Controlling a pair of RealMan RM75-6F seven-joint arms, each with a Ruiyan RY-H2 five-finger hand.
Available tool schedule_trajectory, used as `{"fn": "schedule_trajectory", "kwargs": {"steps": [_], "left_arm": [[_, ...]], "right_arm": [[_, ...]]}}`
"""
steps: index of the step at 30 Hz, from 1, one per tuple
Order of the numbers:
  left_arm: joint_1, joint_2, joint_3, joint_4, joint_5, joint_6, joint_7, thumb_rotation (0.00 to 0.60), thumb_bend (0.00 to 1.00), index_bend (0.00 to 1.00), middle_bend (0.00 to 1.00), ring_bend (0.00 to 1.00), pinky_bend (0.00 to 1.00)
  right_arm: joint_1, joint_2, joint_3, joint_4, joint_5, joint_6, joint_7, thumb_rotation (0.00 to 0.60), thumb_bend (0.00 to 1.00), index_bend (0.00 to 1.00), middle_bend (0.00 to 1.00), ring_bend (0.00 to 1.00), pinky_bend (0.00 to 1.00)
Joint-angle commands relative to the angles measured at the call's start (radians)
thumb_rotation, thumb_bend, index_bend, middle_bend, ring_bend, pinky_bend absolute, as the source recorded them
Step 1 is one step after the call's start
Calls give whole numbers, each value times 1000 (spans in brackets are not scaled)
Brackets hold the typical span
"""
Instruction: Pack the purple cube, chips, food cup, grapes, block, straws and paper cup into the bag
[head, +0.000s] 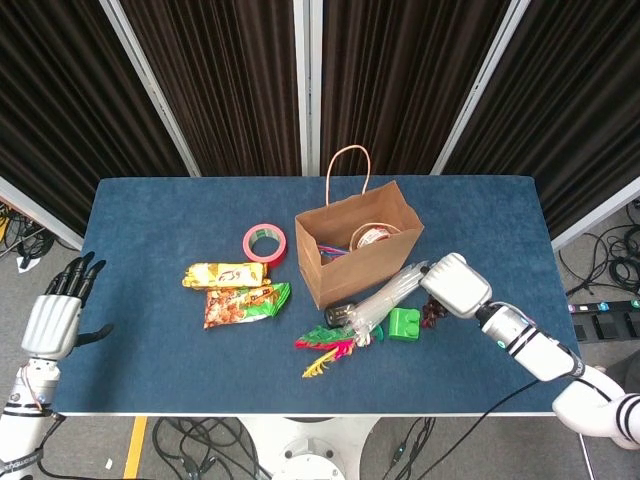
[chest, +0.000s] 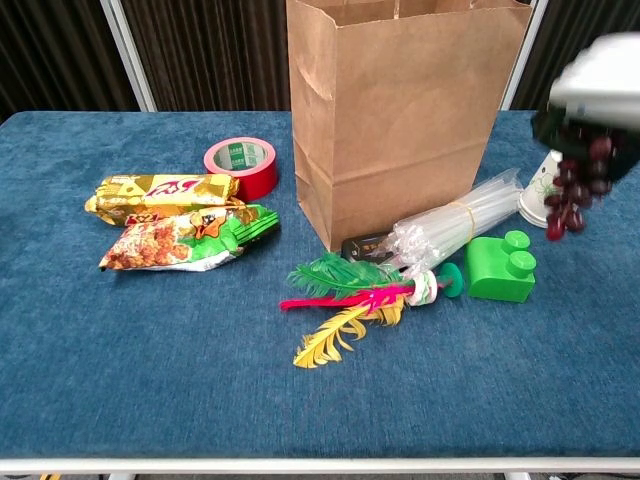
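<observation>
Two hands are showing, and we are working outward from the near edge. Our left hand (head: 55, 315) is hanging off the table's (head: 150, 380) left corner with fingers spread, holding nothing. Nearest us on the blue cloth, feathers (chest: 345, 300) are lying fanned in green, pink and yellow. Just behind them we are seeing the green block (chest: 500, 268) and the banded straws (chest: 455, 228), which are slanting up toward the bag (chest: 400, 110) and touching its base. To the left, two chips packets (chest: 185, 225) are lying side by side, with a red tape roll (chest: 243, 165) just beyond them.

Our right hand (head: 455, 283) is gripping the grapes (chest: 572, 190) from above; the bunch is dangling under the palm, clear of the cloth, just right of the bag and of the block. In the chest view the hand is blurred at the frame's edge. The paper cup (chest: 538, 190) is standing upside down behind the dangling bunch, near the bag's right corner.

Farthest back, the bag is standing open and upright at mid-table, handle raised. Inside it we are making out the food cup (head: 373, 237) and something pink and purple (head: 330, 250) along the floor, too small to tell apart.
</observation>
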Motion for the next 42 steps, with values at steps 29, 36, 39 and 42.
{"fn": "schedule_trajectory", "kwargs": {"steps": [29, 36, 39, 42], "left_arm": [[0, 1, 4, 51, -13, -21, -72, 600, 85, 113, 87, 35, 195], [4, -8, 14, 67, -8, -23, -83, 600, 84, 114, 87, 35, 196], [6, -9, 17, 71, -5, -21, -82, 600, 84, 114, 87, 34, 196], [9, -8, 18, 71, -6, -20, -81, 600, 85, 113, 88, 35, 196]], "right_arm": [[375, 105, 433, -278, 721, -90, -436, 600, 101, 921, 752, 815, 851], [383, 8, 350, -202, 758, -96, -481, 600, 92, 920, 752, 815, 851], [386, -49, 323, -152, 769, -104, -476, 600, 73, 915, 751, 815, 851], [390, -89, 306, -114, 760, -112, -466, 600, 47, 894, 752, 815, 851]]}}
